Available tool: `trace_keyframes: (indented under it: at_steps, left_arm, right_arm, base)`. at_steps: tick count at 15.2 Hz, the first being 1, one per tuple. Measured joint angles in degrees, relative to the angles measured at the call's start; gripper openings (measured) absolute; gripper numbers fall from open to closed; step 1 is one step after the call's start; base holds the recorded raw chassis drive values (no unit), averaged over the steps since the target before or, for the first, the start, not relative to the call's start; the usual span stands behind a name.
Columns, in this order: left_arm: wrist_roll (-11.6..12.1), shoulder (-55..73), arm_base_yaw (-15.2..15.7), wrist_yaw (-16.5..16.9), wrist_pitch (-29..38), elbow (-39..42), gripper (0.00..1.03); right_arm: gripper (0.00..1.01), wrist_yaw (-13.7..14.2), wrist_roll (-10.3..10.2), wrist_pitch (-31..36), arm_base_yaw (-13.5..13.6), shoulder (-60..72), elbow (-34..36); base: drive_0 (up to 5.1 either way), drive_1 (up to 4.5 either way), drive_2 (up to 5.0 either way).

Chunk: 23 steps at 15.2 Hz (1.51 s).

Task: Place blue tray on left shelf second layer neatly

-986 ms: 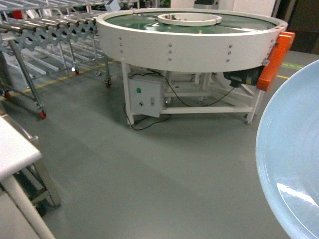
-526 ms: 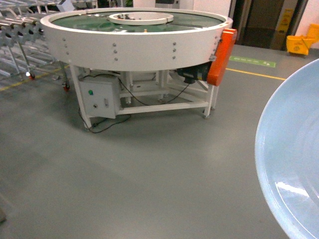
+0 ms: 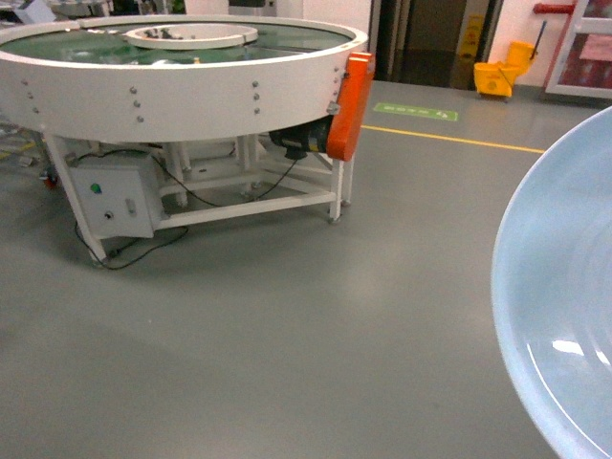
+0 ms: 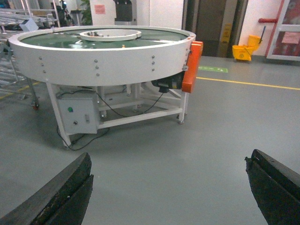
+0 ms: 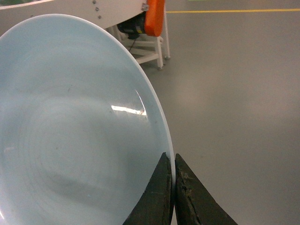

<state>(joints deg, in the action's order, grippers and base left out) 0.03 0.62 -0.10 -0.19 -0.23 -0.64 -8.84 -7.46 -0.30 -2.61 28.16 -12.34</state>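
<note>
1. Machinery fills the far left: a round white conveyor table (image 3: 172,91) with a green top, an orange guard (image 3: 349,91) at its edge and a grey control box (image 3: 113,196) under it.
2. A yellow mop bucket (image 3: 505,72) is seen by the far wall, beyond a yellow floor line (image 3: 449,141).
3. The blue tray (image 5: 70,126) is clamped at its rim by the right gripper (image 5: 174,187), held above the grey floor (image 3: 287,335) and cut off at the head view's right edge.
4. The left gripper (image 4: 168,192) is held wide apart, with nothing between its fingers (image 4: 56,197).
5. No shelf can be made out.
</note>
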Motion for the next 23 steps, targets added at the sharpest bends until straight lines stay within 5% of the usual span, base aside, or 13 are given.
trace_keyframes:
  at_steps: [17, 23]
  left_arm:
    - [0.0, 0.0, 0.1, 0.1, 0.0, 0.0, 0.98]
    - [0.0, 0.0, 0.0, 0.2, 0.0, 0.0, 0.98]
  right_arm:
    - [0.02, 0.3, 0.0, -0.2, 0.0, 0.2, 0.0]
    - [0.02, 0.3, 0.0, -0.2, 0.0, 0.1, 0.0]
  base:
    - [2.4, -0.69, -6.2]
    - [-1.3, -1.33, -1.3]
